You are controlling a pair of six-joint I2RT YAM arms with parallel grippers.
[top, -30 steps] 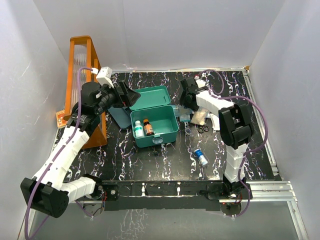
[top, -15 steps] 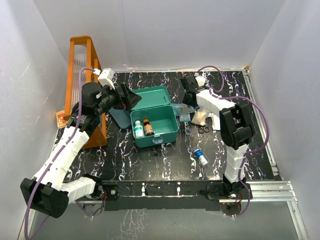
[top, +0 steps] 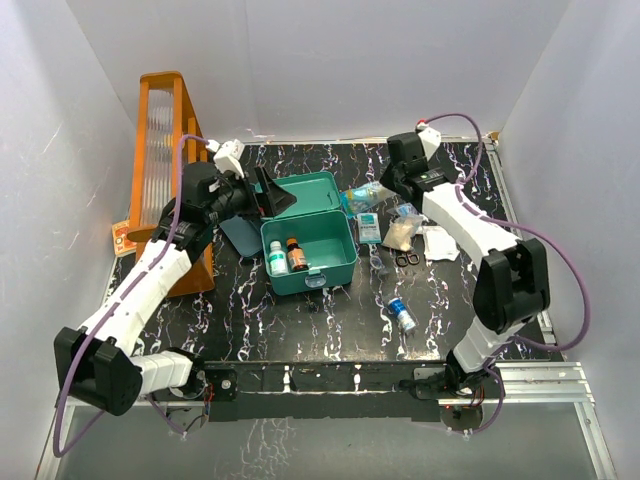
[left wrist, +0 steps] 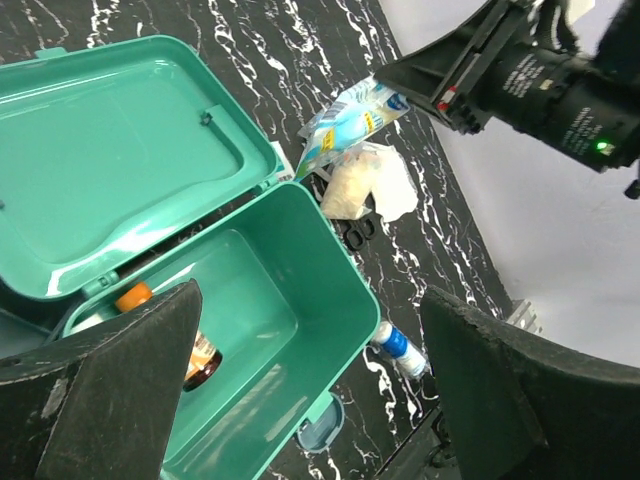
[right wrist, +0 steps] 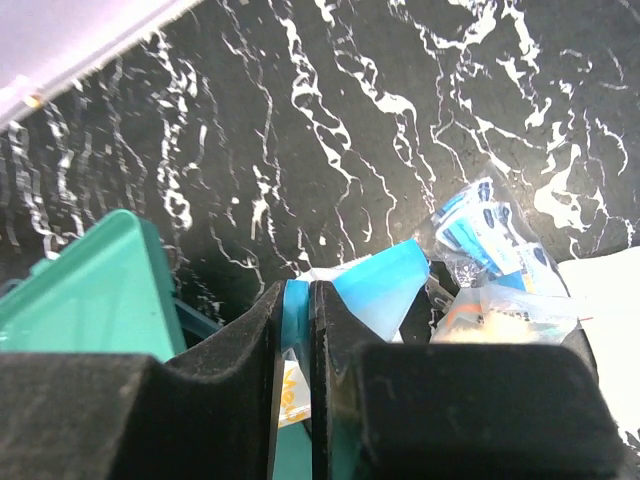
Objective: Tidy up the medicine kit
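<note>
Plain white walls point(top: 330, 70) are closing in the scene on three sides, and soft, even light is falling across them. A black worktop point(top: 300, 320) veined with white marbling is lying below. A tall orange rack point(top: 160, 110) is standing at its left edge, and a metal rail point(top: 530, 372) is running along its near right corner.

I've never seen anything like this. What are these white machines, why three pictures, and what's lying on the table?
They are two robot arms bolted at the table's near edge, each with a two-finger gripper. One picture looks down from above; the other two come from cameras on the wrists. The left gripper hangs open above the open medicine kit, which holds a white bottle and a brown bottle. The right gripper pinches a blue packet. Scissors, a blue bottle and more packets lie beside the kit.
</note>
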